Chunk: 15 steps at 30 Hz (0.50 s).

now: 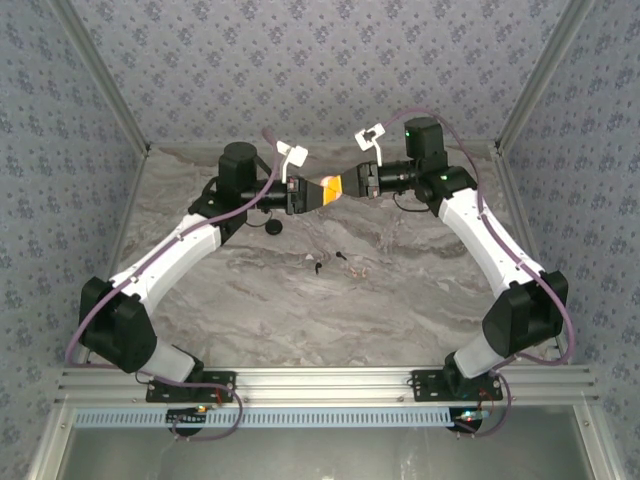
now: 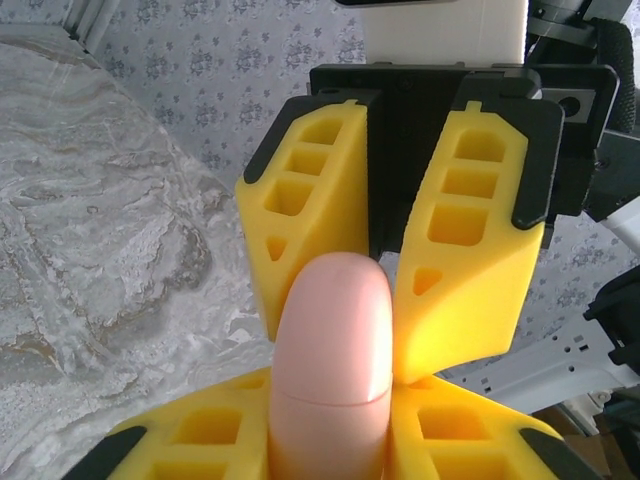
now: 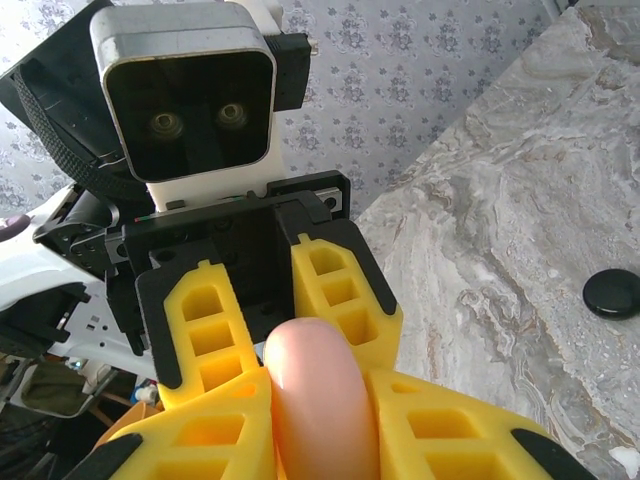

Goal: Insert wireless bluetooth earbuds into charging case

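Above the desk (image 1: pixel 400 300), the left end effector (image 1: pixel 318 192) and right end effector (image 1: pixel 346 185) meet, both clamped on the pink charging case (image 2: pixel 332 340). One black earbud (image 1: pixel 318 266) and the other earbud (image 1: pixel 343 256) lie on the desk below.

- The charging case (image 2: pixel 330 345) runs off the bottom edge in both of your wrist views, so its lower end stays unseen.
- From overhead, the case is nearly buried where the left gripper (image 1: pixel 319 192) and right gripper (image 1: pixel 347 186) meet, and you can't make out its shape there.
- Each wrist camera's own yellow fingers (image 3: pixel 455 425) are cut off by the bottom edge.
- The left earbud (image 1: pixel 318 266) and right earbud (image 1: pixel 342 256) are mere black specks on the table (image 1: pixel 400 290), too small for you to tell which way their stems point.
- A pale smudge (image 1: pixel 361 268) just beside them is too faint to identify.
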Available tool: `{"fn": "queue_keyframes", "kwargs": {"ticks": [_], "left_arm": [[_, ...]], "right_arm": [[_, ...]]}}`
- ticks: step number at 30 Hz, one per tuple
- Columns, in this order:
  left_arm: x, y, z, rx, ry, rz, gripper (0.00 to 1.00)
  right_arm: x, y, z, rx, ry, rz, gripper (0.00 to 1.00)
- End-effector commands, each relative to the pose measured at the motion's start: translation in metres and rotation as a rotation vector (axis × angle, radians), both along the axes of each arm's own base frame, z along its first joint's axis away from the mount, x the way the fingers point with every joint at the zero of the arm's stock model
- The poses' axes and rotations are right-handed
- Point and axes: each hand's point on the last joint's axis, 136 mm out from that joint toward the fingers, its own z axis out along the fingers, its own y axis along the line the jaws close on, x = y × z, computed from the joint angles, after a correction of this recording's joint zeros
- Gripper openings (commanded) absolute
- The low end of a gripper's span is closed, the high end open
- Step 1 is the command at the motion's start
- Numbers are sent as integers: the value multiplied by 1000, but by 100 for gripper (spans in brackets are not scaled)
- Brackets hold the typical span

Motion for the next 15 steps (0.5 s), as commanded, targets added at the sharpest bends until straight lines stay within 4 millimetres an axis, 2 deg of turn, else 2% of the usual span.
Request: {"fn": "queue_keyframes", "kwargs": {"ticks": [1, 8, 15], "left_arm": [[-1, 0, 9, 4, -32, 9, 29], [1, 0, 8, 4, -29, 22, 40], [3, 0, 8, -5, -29, 35, 41]], "right_arm": [[-7, -4, 25, 19, -53, -13, 24], [-4, -5, 26, 20, -54, -29, 24], [-5, -4, 28, 29, -53, -25, 23]]}}
